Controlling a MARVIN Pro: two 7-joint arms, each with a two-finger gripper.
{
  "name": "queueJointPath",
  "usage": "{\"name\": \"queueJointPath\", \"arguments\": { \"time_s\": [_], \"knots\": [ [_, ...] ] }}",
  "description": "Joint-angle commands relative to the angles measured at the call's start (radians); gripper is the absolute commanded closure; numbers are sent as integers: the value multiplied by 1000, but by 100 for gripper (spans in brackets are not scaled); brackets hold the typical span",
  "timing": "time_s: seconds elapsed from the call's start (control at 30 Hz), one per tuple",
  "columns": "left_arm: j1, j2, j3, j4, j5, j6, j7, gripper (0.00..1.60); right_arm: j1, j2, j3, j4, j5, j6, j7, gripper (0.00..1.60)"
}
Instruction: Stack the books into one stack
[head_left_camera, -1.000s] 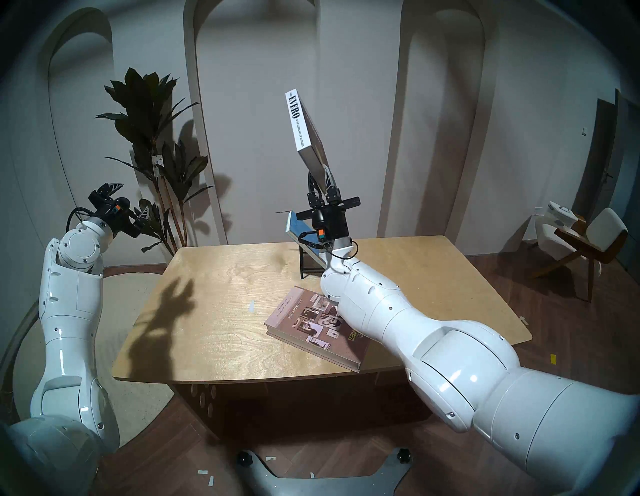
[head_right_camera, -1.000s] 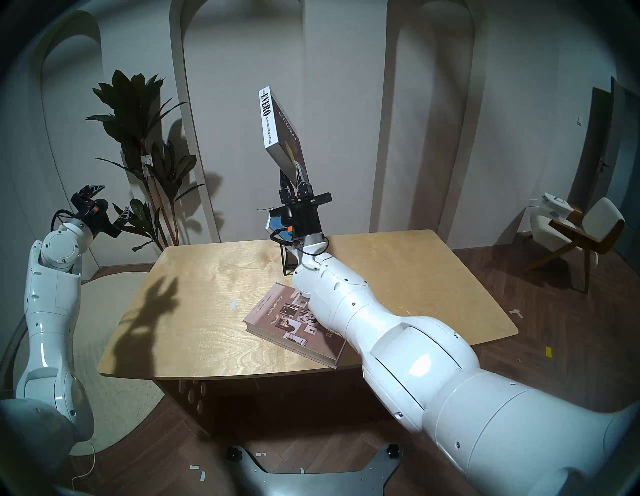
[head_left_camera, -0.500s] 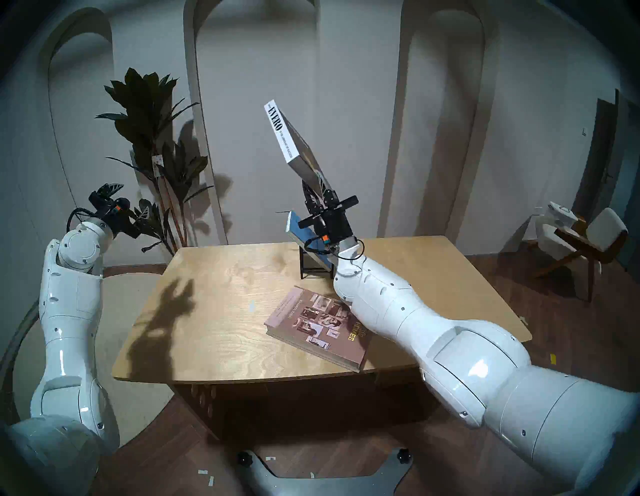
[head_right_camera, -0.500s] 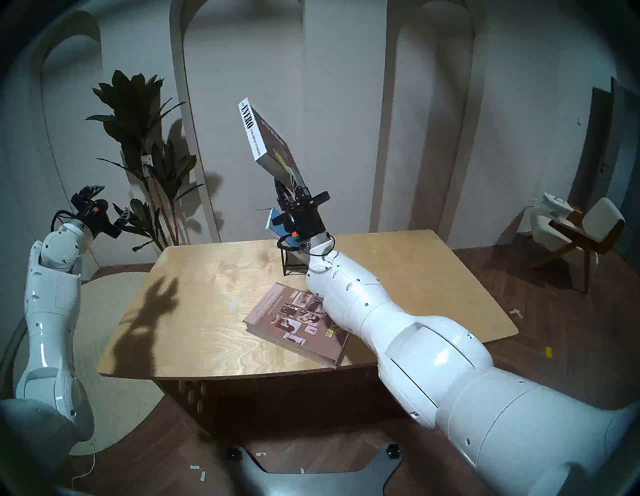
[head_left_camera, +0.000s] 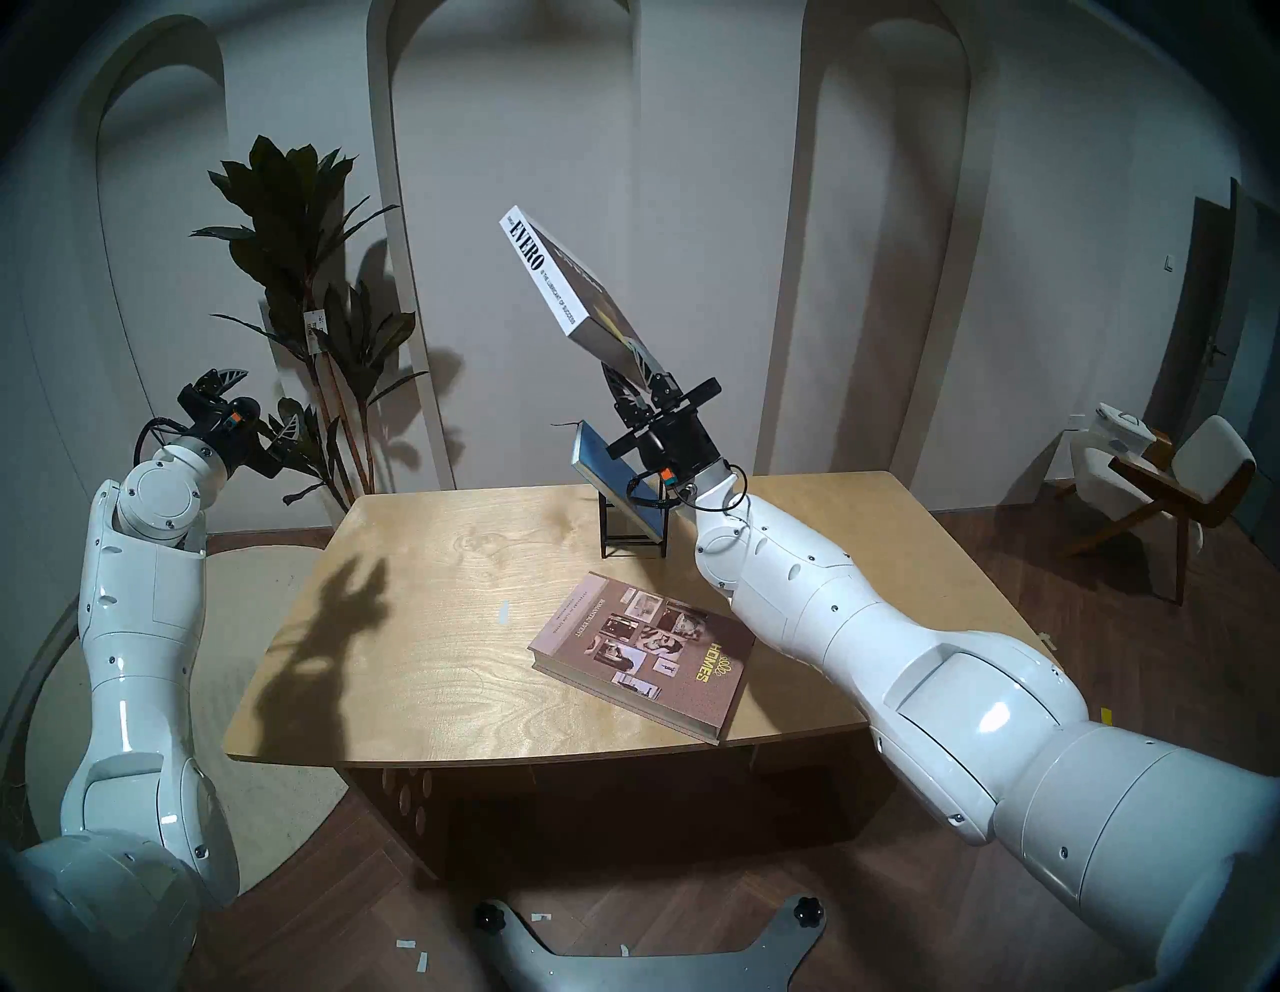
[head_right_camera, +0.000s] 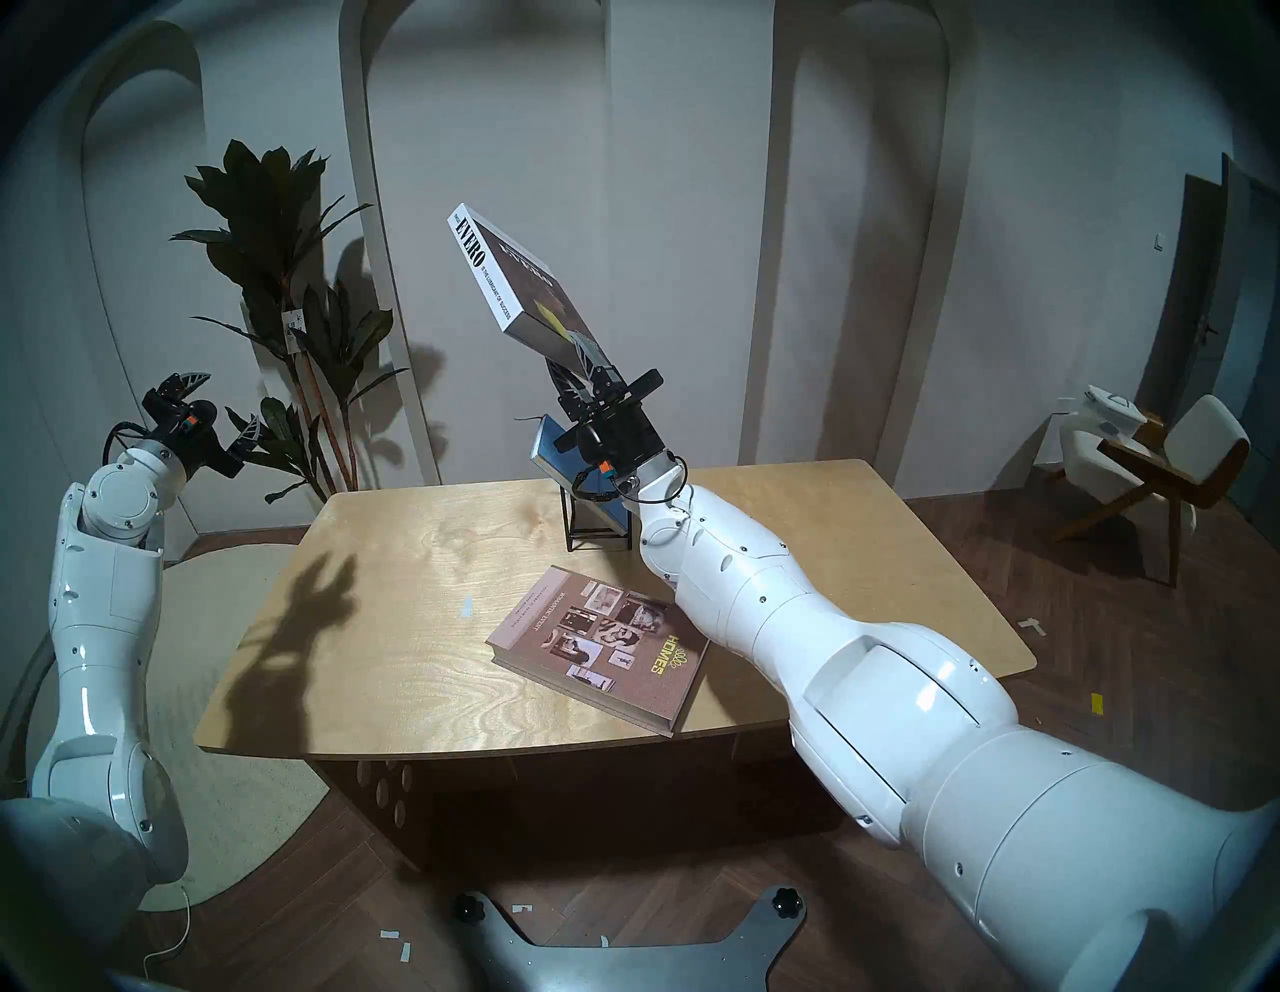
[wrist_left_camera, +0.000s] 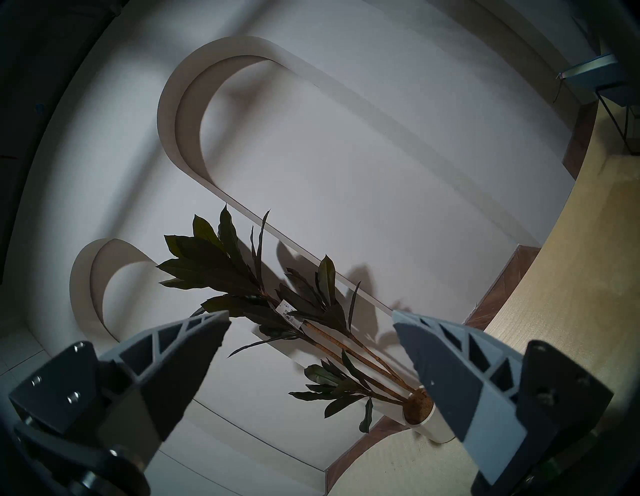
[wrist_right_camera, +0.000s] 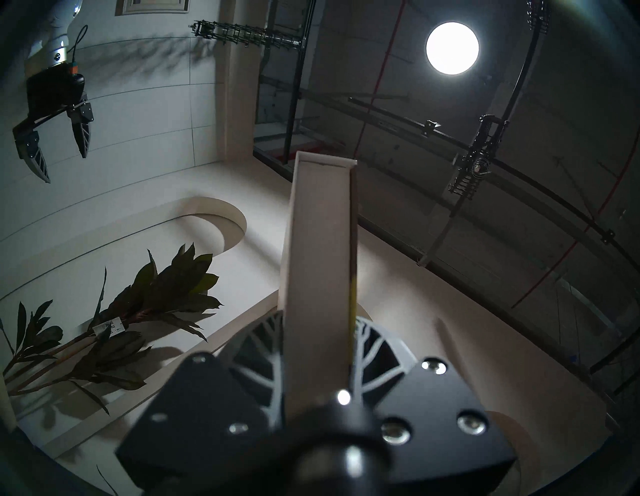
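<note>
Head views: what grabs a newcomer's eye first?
The EVERO book, held tilted high above the table in the right gripper, clamped by its lower edge. Then the big HOMES book lying flat near the front edge, and the blue book leaning in the black wire rack behind.

Wooden table (head_left_camera: 429, 554) matt, grained; arm shells (head_left_camera: 970, 713) glossy plastic.

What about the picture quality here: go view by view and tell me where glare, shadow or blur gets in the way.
Head views: sharp, fisheye-bent walls, a hard arm shadow on the table. Left wrist: dim but clear. Right wrist: ceiling lamp glares, and the EVERO book in the right gripper looks soft up close.
</note>
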Motion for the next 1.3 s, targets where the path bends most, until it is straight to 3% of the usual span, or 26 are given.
{"name": "queueJointPath", "arguments": {
  "time_s": [0.0,0.5,1.27],
  "knots": [
    [-17,9,-2,-14,0,-3,3,0,32,51,16,-48,9,-24,22,160],
    [-15,9,-2,-11,-6,-5,4,0,34,132,16,-107,12,-68,119,160],
    [-13,10,-2,-7,-14,-7,4,0,-10,157,-66,-246,17,-129,284,160]
  ]
}}
